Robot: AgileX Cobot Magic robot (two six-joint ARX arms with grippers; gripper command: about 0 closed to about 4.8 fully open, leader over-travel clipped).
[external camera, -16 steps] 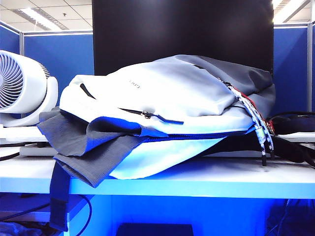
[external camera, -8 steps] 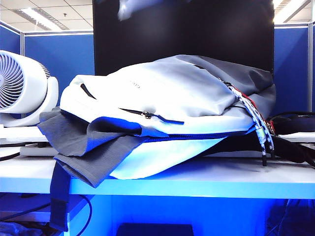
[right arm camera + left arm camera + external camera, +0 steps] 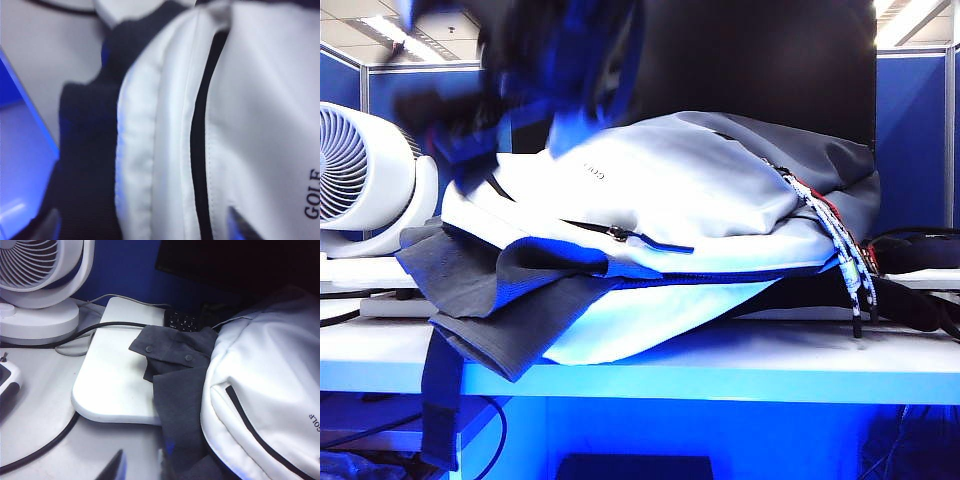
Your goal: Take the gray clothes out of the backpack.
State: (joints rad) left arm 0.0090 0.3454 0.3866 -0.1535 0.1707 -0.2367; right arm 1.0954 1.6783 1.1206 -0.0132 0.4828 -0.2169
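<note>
- I see the backpack (image 3: 690, 190) lying flat on the white bench (image 3: 720, 370), its long side running along the bench's front edge
- Its end with the white-speckled cords (image 3: 840, 245) points to the right end of the bench, and its open mouth points to the left end
- The backpack is smooth, puffy and almost white on top, with a darker gray back at the rear and thin dark zip lines
- The gray clothes (image 3: 490, 300) stick out of that mouth at the left end and point left and toward the front
- They are soft, dark gray, finely ribbed and crumpled into folds, and they droop a little over the bench's front edge
- From the left wrist view I can see two small buttons on a flap of the gray clothes (image 3: 175, 385), which lies partly on a flat white board (image 3: 110, 385) with round corners
- A dark strap (image 3: 440, 400) hangs down below the front edge
- A round white fan (image 3: 360, 180) stands at the left end
- The right gripper (image 3: 142, 227) is right over the backpack's white edge, its fingers spread wide with nothing between them
- The left gripper (image 3: 137, 467) is near the left end, above the bench beside the clothes; only its tips show, so I cannot tell how it stands
- A dark blurred arm (image 3: 520, 70) hangs above the backpack's left end
</note>
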